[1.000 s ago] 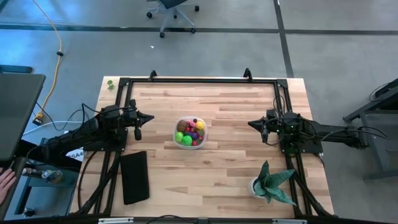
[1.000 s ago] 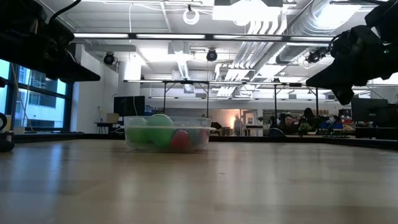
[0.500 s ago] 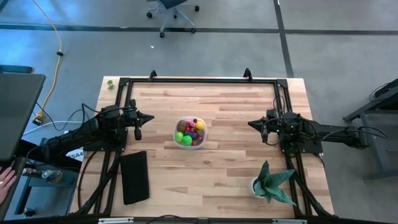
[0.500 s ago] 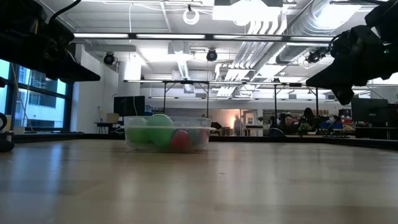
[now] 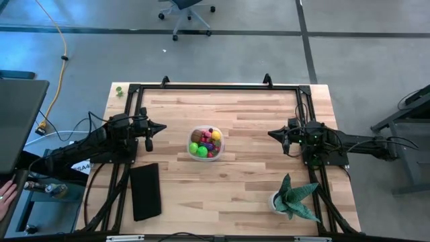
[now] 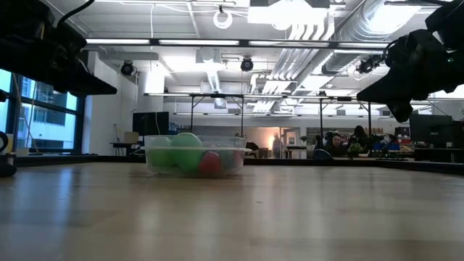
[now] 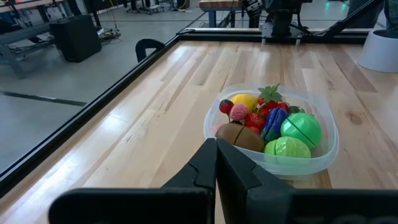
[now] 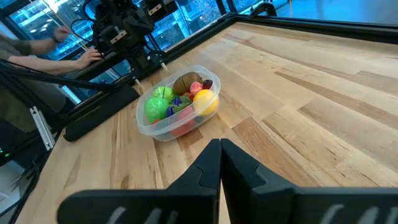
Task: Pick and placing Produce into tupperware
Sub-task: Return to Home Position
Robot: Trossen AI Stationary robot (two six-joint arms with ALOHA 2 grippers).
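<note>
The left gripper (image 5: 162,126) hangs over the table's left side. Its fingers are pinched together on nothing and its tip points inward, which reads as a parked pose. Mid-table, between the arms, the clear tupperware (image 5: 206,154) holds the produce (image 7: 273,124) heaped together: green, yellow, red, purple and brown. The right gripper (image 5: 270,134) mirrors the left one, closed and empty, well apart from the tub, so I judge the packing done.

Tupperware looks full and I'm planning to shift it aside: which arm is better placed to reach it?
Probably the left. In the high view the left end effector sits nearer the tupperware than the right end effector does. Both are shut, empty and pointing toward it, so the difference is small.
</note>
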